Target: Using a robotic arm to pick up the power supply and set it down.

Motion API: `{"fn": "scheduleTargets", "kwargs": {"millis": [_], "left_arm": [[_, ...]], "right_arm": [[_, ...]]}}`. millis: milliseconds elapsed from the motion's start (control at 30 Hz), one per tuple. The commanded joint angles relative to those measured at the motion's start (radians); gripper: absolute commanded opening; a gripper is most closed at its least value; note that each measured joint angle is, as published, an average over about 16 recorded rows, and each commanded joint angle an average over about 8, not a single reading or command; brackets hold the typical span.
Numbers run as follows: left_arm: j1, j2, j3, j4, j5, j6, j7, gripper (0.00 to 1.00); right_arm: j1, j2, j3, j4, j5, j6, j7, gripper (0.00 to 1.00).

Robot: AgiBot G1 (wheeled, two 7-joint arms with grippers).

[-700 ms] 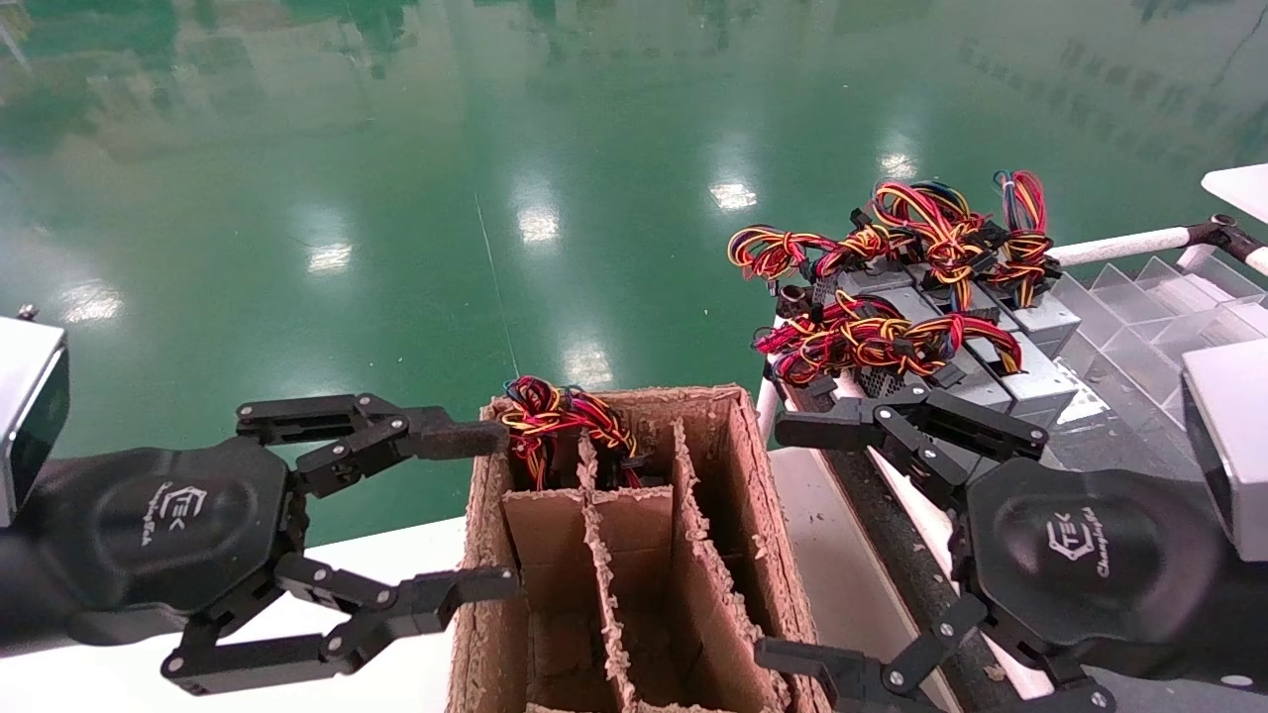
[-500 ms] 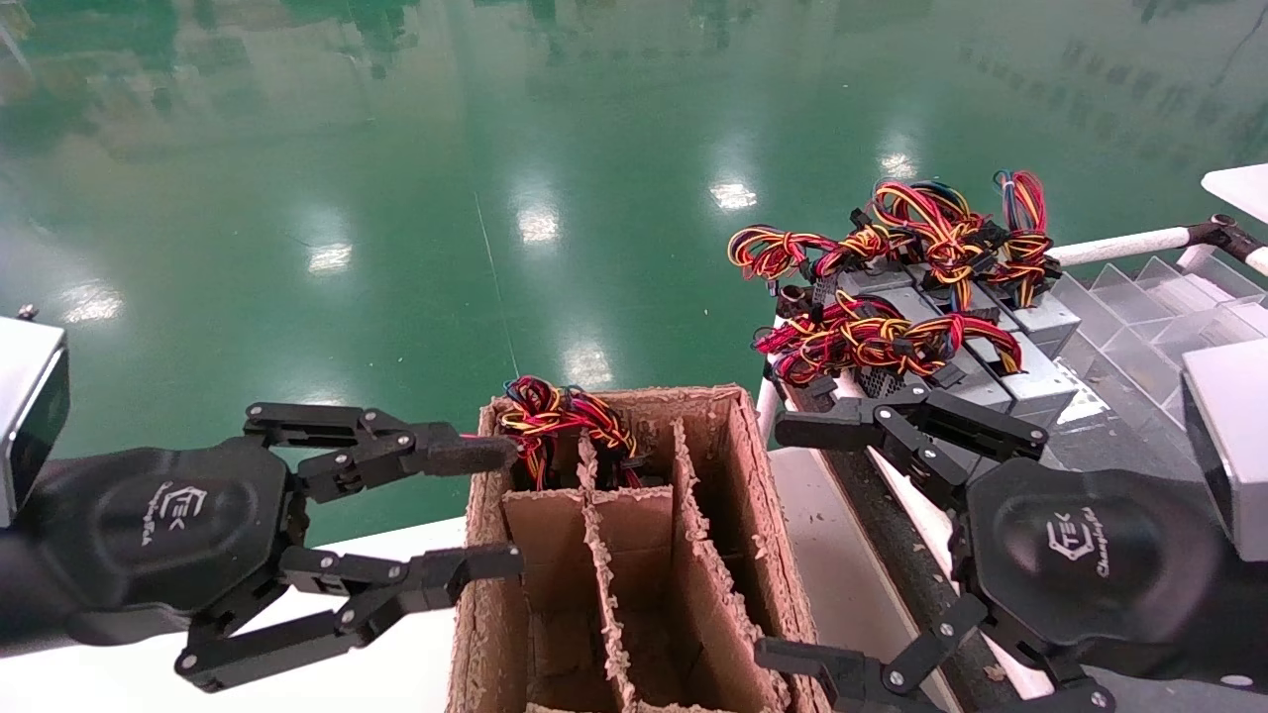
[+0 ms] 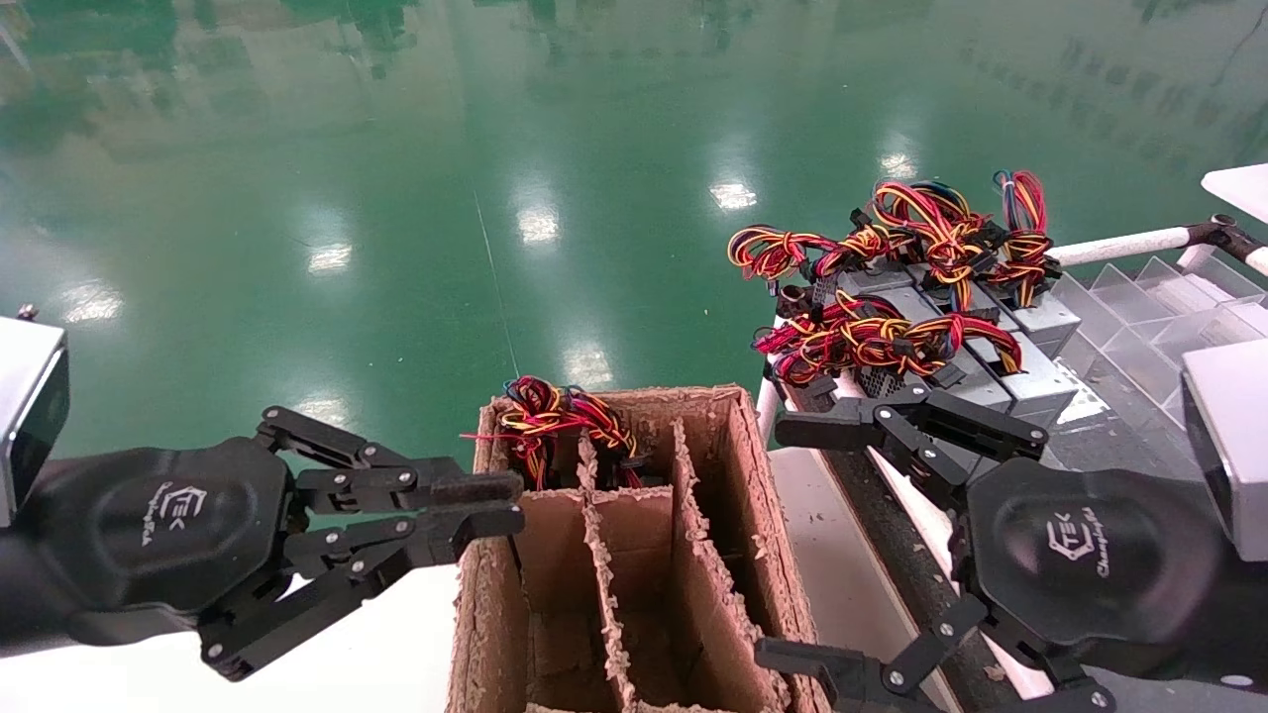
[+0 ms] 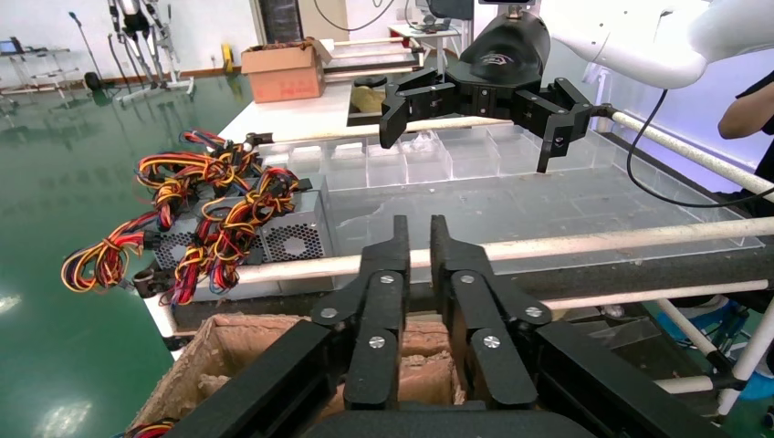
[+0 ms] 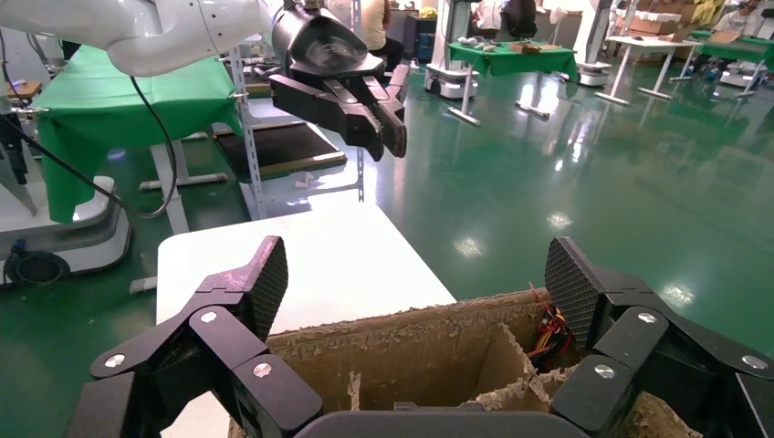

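Cardboard box (image 3: 634, 555) beside closed left pincer (image 3: 495, 503); wires inside.

Left end effector (image 4: 418, 239) closed above cardboard box (image 4: 228, 351); power supplies (image 4: 274, 233) beyond it

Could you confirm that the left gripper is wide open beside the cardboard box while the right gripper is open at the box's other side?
Not quite: the left gripper is shut, its fingers nearly together with nothing between them, as the left wrist view shows. It does sit beside the cardboard box, and the right gripper is open at the box's other side.
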Motion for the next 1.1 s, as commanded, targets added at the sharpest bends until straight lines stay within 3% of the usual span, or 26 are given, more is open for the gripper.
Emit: {"fn": "scheduleTargets", "kwargs": {"millis": [33,200,233,467,500,633,900,1100], "left_arm": [[0.0,0.0,0.0,0.0,0.0,0.0,0.0,0.0],[0.0,0.0,0.0,0.0,0.0,0.0,0.0,0.0],[0.0,0.0,0.0,0.0,0.0,0.0,0.0,0.06],[0.0,0.0,0.0,0.0,0.0,0.0,0.0,0.93],[0.0,0.0,0.0,0.0,0.0,0.0,0.0,1.0],[0.0,0.0,0.0,0.0,0.0,0.0,0.0,1.0],[0.0,0.0,0.0,0.0,0.0,0.0,0.0,1.0],[0.0,0.0,0.0,0.001,0.0,0.0,0.0,1.0]], "right_arm": [[0.0,0.0,0.0,0.0,0.0,0.0,0.0,1.0],[0.0,0.0,0.0,0.0,0.0,0.0,0.0,1.0],[0.0,0.0,0.0,0.0,0.0,0.0,0.0,1.0],[0.0,0.0,0.0,-0.001,-0.001,0.001,0.0,1.0],[-0.001,0.0,-0.001,-0.002,-0.003,0.003,0.0,1.0],[-0.004,-0.001,-0.01,-0.003,-0.036,0.035,0.006,1.0],[-0.032,0.029,-0.037,0.074,-0.163,0.181,0.046,1.0],[-0.033,0.019,-0.049,0.066,-0.189,0.205,0.049,1.0]]}}
